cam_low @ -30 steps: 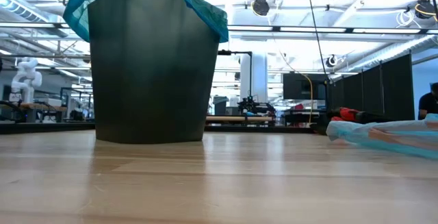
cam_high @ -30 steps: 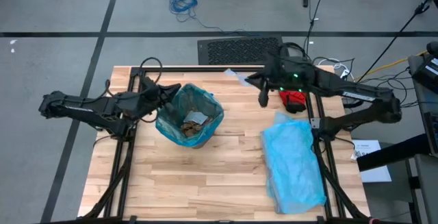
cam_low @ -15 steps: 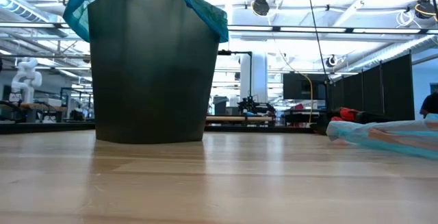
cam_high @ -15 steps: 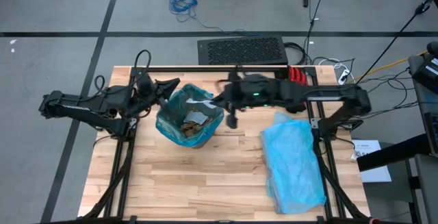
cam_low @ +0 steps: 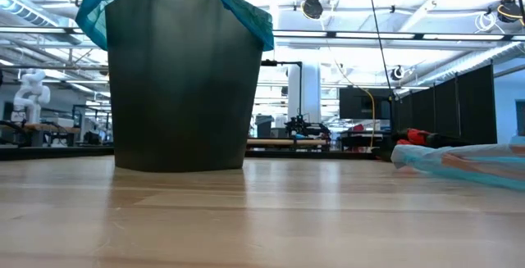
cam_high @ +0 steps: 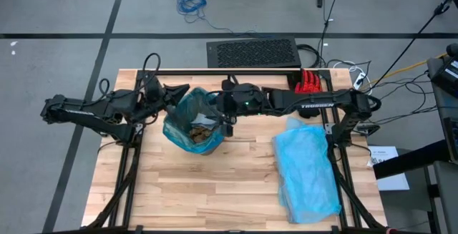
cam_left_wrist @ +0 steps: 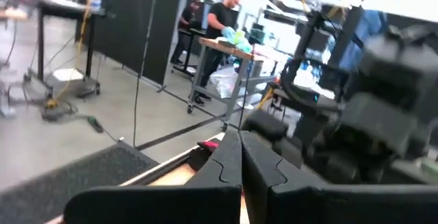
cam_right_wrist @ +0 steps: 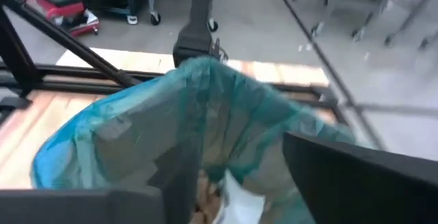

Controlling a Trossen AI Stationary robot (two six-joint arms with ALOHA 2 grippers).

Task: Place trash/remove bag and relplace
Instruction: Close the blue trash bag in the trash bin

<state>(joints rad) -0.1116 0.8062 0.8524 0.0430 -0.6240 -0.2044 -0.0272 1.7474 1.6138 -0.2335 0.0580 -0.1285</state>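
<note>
A dark bin (cam_low: 180, 79) stands on the far left part of the table, lined with the see-through teal bag (cam_high: 197, 123). The bag's rim folds over the bin's top (cam_low: 94, 14). The trash, brown scraps (cam_high: 199, 130) and a white scrap (cam_right_wrist: 239, 196), lies inside. My left gripper (cam_high: 182, 92) is shut above the bag's far-left rim. My right gripper (cam_right_wrist: 256, 183) is open and slants down over the bin's right rim (cam_high: 227, 123), with bag plastic showing between its fingers. I cannot tell whether it touches the bag. My left gripper holds nothing between its two shut fingers above the bag's far-left side, coming in level from the table's left. There the rim stays down on the bin. The rest of the bag stays in the bin.
A paler sky-blue plastic bag (cam_high: 308, 169) lies flat along the table's right side (cam_low: 467, 161). A red glove (cam_high: 310, 82) sits at the far right corner. Black frame rails (cam_high: 215, 71) run along the far edge and both sides. Bare wood spreads across the near half (cam_high: 215, 191).
My right gripper has swept from the far right, beside the red glove, toward the table's left and a little down. It now stands over the bin's right rim. My left gripper has risen slightly above the bag's rim.
</note>
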